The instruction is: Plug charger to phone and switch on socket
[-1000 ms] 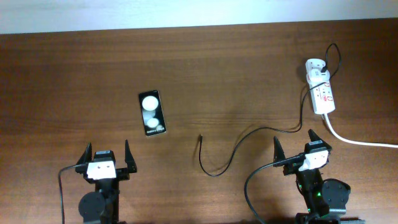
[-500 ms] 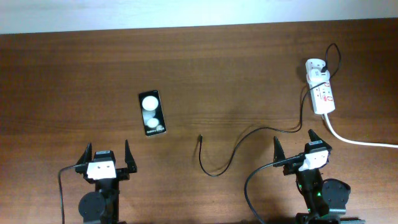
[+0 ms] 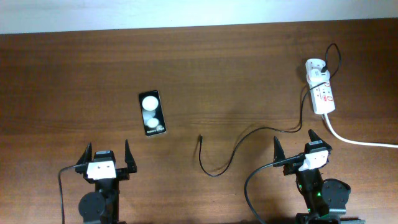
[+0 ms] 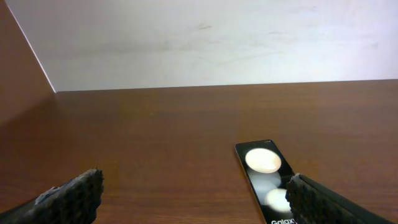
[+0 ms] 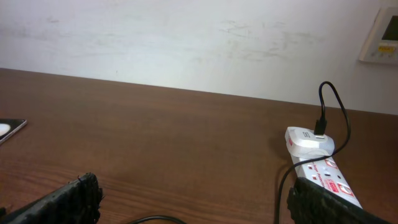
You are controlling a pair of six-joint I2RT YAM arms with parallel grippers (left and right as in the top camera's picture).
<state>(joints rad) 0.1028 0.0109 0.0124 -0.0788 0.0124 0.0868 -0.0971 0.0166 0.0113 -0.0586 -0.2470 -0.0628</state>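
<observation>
Overhead view: phone (image 3: 152, 112) lies well apart from charger (image 3: 200, 138) tip on the surface (image 3: 74, 74); charger adapter sits in socket (image 3: 323, 96). Both left jaws and right jaws stand wide, holding nothing.

Overhead, the light is bright and even, falling from above, so the table (image 3: 74, 74) shows only faint, soft shadows and a mild sheen, while the wall (image 3: 186, 12) along the top edge is nearly washed out. The two round spots on the phone (image 3: 152, 112) are blown to plain white with no detail in them. In both wrist views the far wood and wall are fairly sharp, the dark fingers (image 4: 74, 196) in the bottom corners are blurred and out of focus, and the white adapter (image 5: 309, 141) glares slightly.
</observation>
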